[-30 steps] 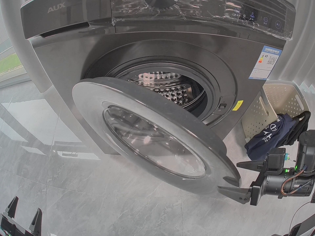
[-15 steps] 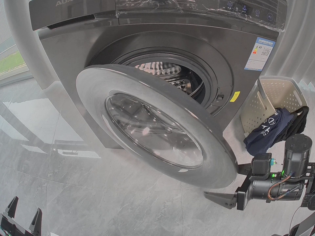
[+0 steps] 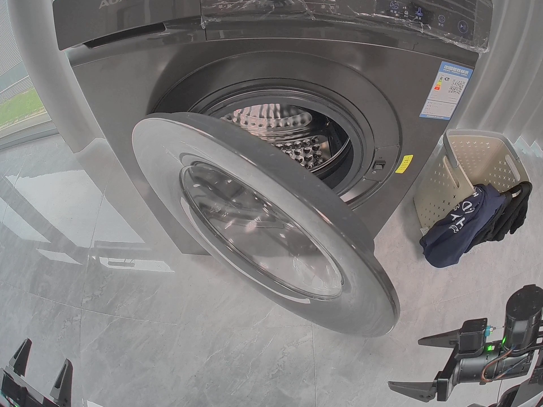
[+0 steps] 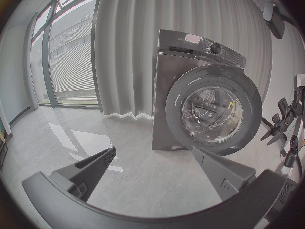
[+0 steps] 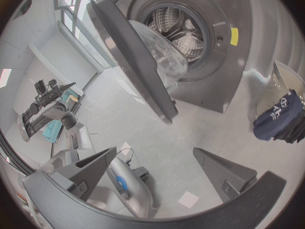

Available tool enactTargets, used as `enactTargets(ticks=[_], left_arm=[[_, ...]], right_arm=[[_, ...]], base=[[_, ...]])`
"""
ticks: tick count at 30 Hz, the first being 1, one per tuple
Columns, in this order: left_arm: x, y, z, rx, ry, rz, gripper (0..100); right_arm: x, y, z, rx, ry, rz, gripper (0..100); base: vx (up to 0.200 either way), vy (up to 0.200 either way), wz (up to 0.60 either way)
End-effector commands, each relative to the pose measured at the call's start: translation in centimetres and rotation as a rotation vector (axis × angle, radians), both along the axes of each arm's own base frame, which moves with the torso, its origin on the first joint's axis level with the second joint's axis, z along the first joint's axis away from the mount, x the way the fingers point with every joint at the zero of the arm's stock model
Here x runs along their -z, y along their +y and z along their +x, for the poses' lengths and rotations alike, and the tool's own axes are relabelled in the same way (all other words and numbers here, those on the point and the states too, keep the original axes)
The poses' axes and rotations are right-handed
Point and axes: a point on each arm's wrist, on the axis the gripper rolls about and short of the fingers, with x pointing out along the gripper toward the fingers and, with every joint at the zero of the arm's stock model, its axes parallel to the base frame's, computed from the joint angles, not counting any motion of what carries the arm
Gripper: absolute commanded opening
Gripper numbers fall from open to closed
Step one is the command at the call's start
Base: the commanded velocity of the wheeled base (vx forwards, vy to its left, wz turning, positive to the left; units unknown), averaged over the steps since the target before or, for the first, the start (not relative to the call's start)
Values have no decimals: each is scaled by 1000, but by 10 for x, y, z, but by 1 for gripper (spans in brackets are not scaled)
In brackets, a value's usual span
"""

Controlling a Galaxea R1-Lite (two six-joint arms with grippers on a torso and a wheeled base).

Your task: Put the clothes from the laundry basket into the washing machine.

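Black left pincer (image 4: 153, 152) and right pincer (image 5: 152, 152) gape wide, empty.

Right gripper (image 3: 405, 364) sits low at my right side, wrist roughly level, its two fingers (image 3: 447, 339) aimed toward my left and spread wide apart. Left gripper (image 3: 46, 358) is low at my far left, tips angled upward. On its wrist camera its fingers (image 4: 92, 167) are equally wide apart.

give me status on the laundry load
Left gripper and right gripper open, empty. Clothes draped over laundry basket rim, none seen in drum. Door swung open, partly blocking drum mouth.
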Motion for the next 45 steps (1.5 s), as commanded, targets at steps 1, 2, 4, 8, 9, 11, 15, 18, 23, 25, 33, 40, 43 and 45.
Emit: enactTargets(ticks=[1,2,4,8,9,11,15,18,23,25,33,40,43,45], left_arm=[[5,0,1,1,8,0,100],[5,0,1,1,8,0,100],[5,0,1,1,8,0,100],[5,0,1,1,8,-2,100],[5,0,1,1,8,-2,100],[5,0,1,1,8,-2,100],[5,0,1,1,8,0,100],[5,0,1,1,6,0,100],[5,0,1,1,8,-3,100],[5,0,1,1,8,-3,100],[5,0,1,1,8,-2,100],[5,0,0,-1,6,0,100],[5,0,1,-1,8,0,100],[5,0,1,-1,8,0,100]], right_arm=[[12,-22,-11,81,20,-21,100],[12,-24,-10,99,22,-21,100],[12,-28,-6,151,23,-19,100],[8,-32,4,220,14,-14,100],[4,-32,16,262,8,-9,100],[-1,-31,27,288,-4,-2,100],[-17,-20,54,301,-49,23,100],[-26,-9,77,296,-69,38,100],[-26,8,99,273,-60,31,100],[-22,14,97,246,-45,26,100],[-7,28,59,100,-2,1,100],[-13,27,66,136,-51,49,100],[-11,32,86,205,-60,41,100],[-11,36,92,224,-71,47,100]], base=[[0,0,0],[0,0,0],[0,0,0],[0,0,0],[0,0,0],[0,0,0],[0,0,0],[0,0,0],[0,0,0],[0,0,0],[0,0,0],[0,0,0],[0,0,0],[0,0,0]])
